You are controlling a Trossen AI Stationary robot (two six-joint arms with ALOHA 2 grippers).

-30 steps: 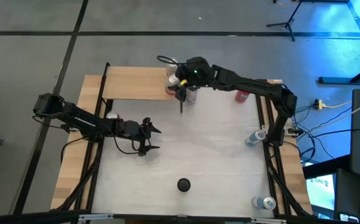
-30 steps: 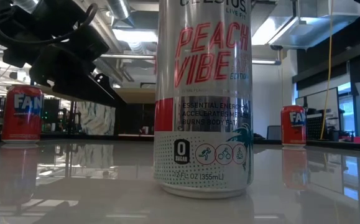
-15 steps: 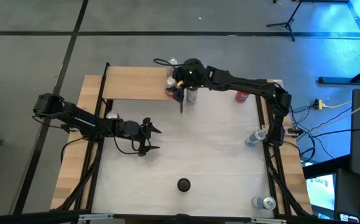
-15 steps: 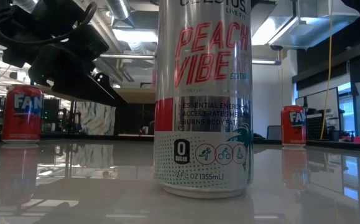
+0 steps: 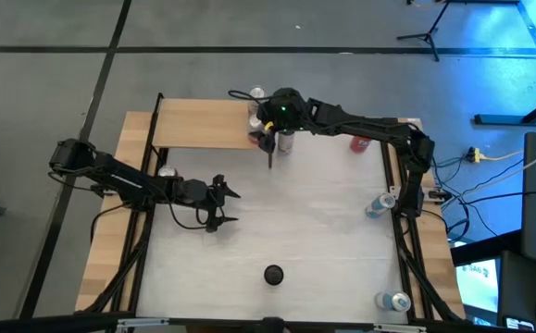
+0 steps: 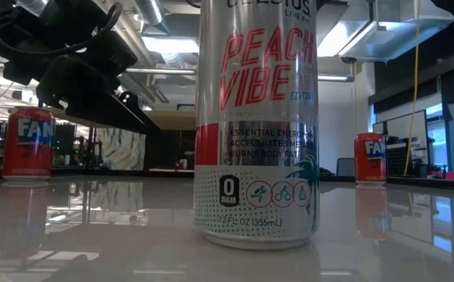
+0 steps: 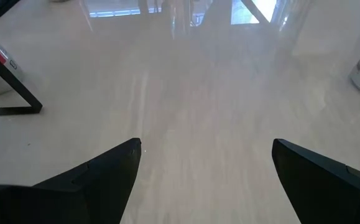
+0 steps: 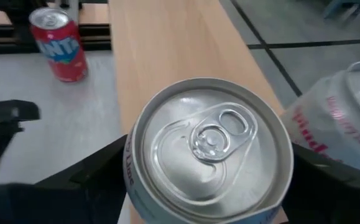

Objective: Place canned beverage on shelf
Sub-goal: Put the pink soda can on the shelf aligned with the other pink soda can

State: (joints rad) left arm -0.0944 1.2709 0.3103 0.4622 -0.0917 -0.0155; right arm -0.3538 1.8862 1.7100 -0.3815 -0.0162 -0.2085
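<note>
Right wrist view: right hand (image 8: 209, 155) around silver can (image 8: 186, 118), grip unclear; pink-lettered can (image 8: 341, 118) crowding; left hand (image 7: 206, 146) apart.

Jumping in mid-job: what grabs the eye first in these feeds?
The tall Peach Vibe can fills the low view, standing close to that camera on the table. In the right wrist view a silver can top sits between the right gripper's fingers, over the shelf's right end, with another can beside it. The left gripper waits open over the table's left side.
</note>
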